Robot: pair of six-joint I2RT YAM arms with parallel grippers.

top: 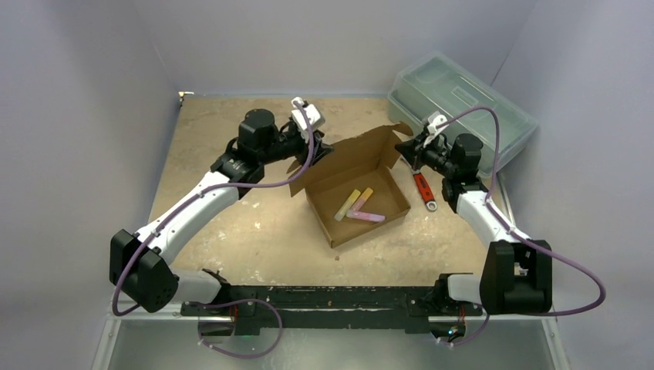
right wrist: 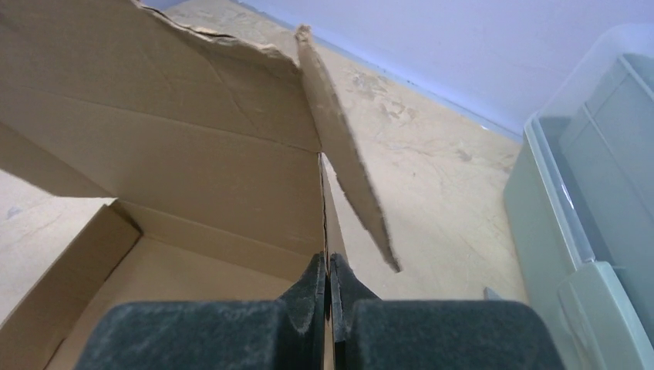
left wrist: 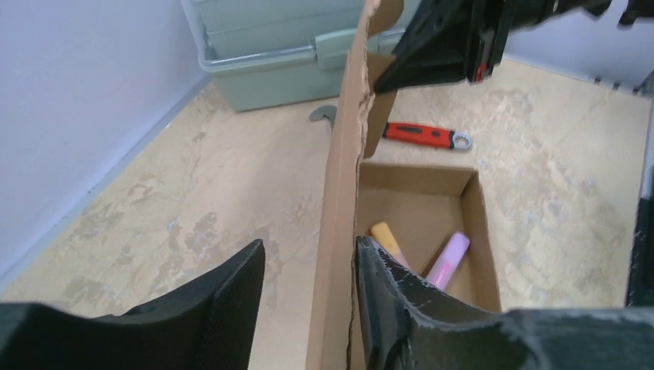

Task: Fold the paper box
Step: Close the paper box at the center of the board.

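Observation:
The paper box (top: 362,166) is brown cardboard and stands in the middle of the table, its tray formed and its lid raised at the back. My left gripper (top: 316,146) is open at the lid's left end. In the left wrist view, its fingers (left wrist: 239,297) straddle the upright cardboard panel (left wrist: 339,216); one pad rests against it and the other stands apart. My right gripper (top: 406,148) is at the box's right rear corner. The right wrist view shows this gripper (right wrist: 329,266) shut on the thin cardboard wall (right wrist: 193,185), with a side flap (right wrist: 347,154) sticking up just beyond.
Inside the box lie a yellow, an orange and a pink marker (top: 356,208). A red-handled wrench (top: 423,190) lies on the table right of the box. A translucent grey-green plastic toolbox (top: 463,96) stands at the back right. Grey walls enclose the table.

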